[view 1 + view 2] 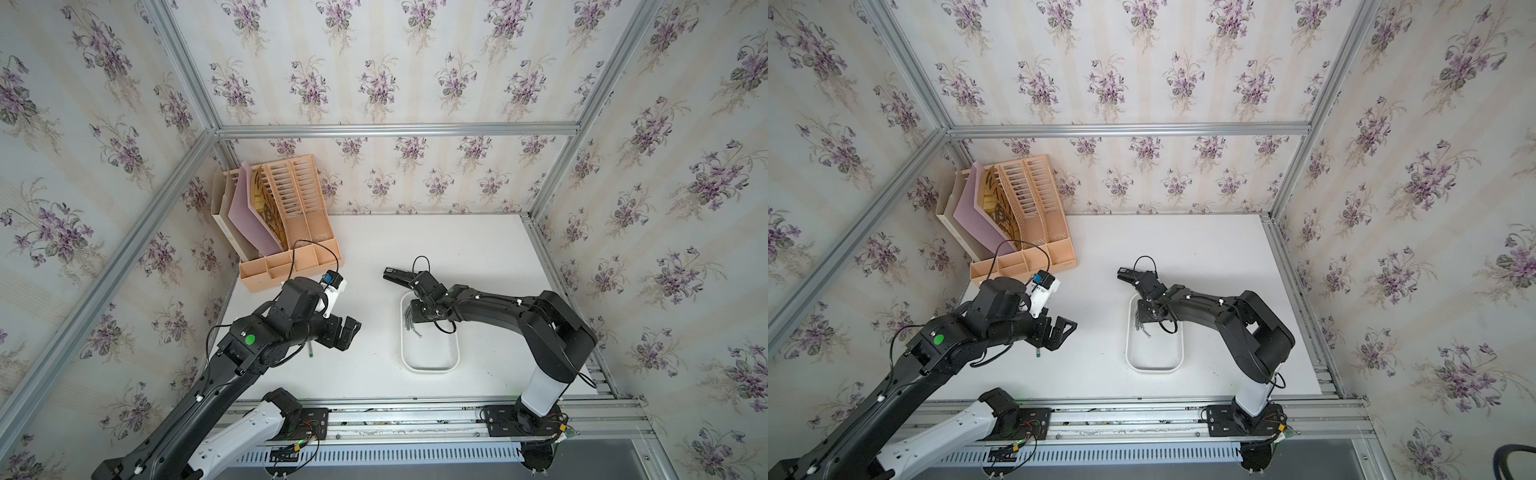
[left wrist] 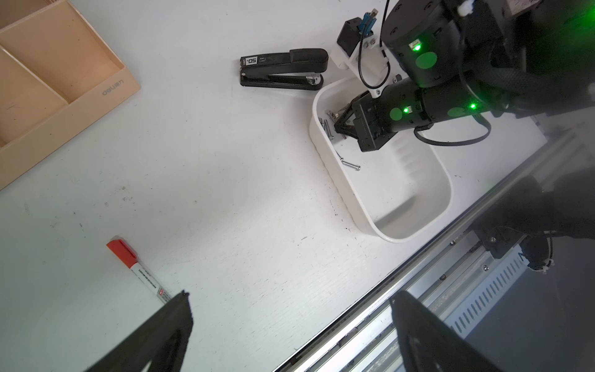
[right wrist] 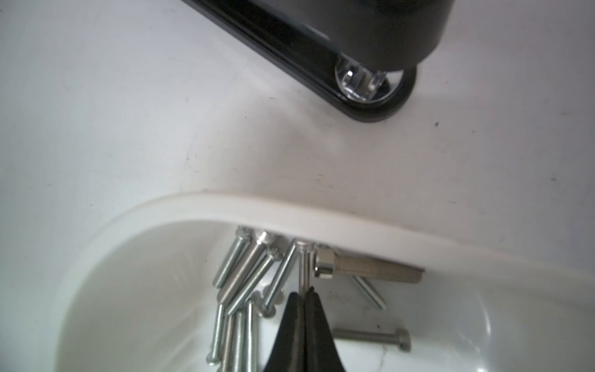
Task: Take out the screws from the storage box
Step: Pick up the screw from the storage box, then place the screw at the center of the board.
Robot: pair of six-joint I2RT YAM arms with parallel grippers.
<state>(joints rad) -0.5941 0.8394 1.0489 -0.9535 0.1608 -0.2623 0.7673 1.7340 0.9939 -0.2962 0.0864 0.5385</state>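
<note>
Silvery screws (image 3: 244, 270) lie heaped against one end wall of the white storage box (image 3: 225, 206), the end nearest a black stapler (image 3: 322, 64). A stray or two rest toward the middle of its floor, and the other half of the box is bare. The box sits on the white bench (image 1: 478, 257) in front of the right arm's base.

The right gripper (image 3: 305, 291) is down inside the box at the edge of the heap. Its fingers are pressed together and its tips meet at the shank end of one thin screw. The wrist view does not show whether that screw is actually pinched.

The step in hand looks like an early pick, since every visible screw is inside the box and none lies on the bench. The next move calls for a straight lift clear of the low wall and a check that a screw has come up. After that comes a carry to open bench and a release. The smooth round shank may slip from the tips or drag its neighbours.

The left gripper (image 2: 291, 294) hovers wide open and empty over the bench, well to the side near a red-capped marker (image 2: 135, 261). A peach file organizer (image 1: 291, 266) stands in the far corner.
</note>
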